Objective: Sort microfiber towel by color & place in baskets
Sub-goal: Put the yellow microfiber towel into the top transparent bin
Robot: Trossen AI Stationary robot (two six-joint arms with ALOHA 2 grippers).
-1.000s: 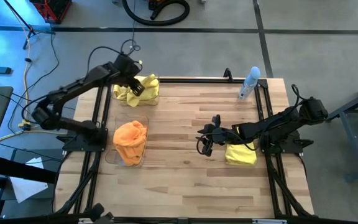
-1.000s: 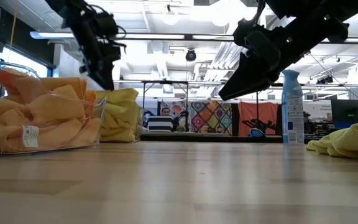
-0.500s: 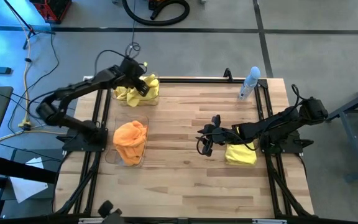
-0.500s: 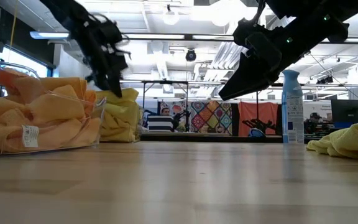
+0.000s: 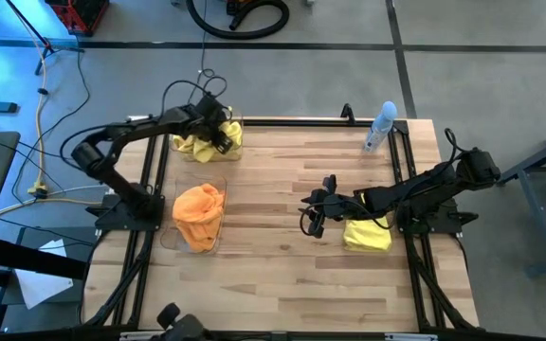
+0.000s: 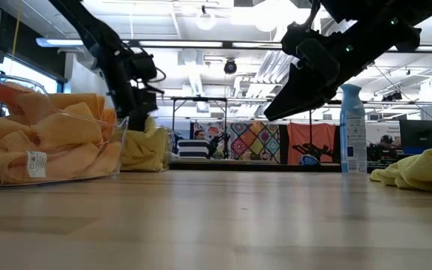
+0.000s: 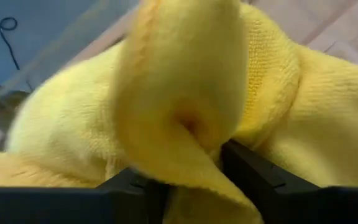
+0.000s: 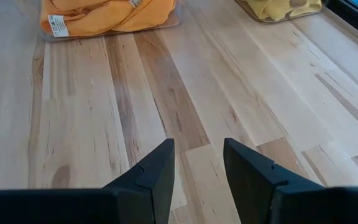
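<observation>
Bright yellow towel (image 7: pixel 185 93), soft and bunched, in left claw (image 7: pixel 194 180).

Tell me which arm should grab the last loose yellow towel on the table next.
Right, I'd say. Its claw hangs open just beside the loose yellow towel. The left claw is across the table, down in the yellow basket, with a yellow cloth between its fingers.

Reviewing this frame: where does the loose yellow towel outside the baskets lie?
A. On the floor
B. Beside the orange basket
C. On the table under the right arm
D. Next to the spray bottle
C: in the high view the loose yellow towel lies on the table under the right arm, behind the right gripper.
</observation>
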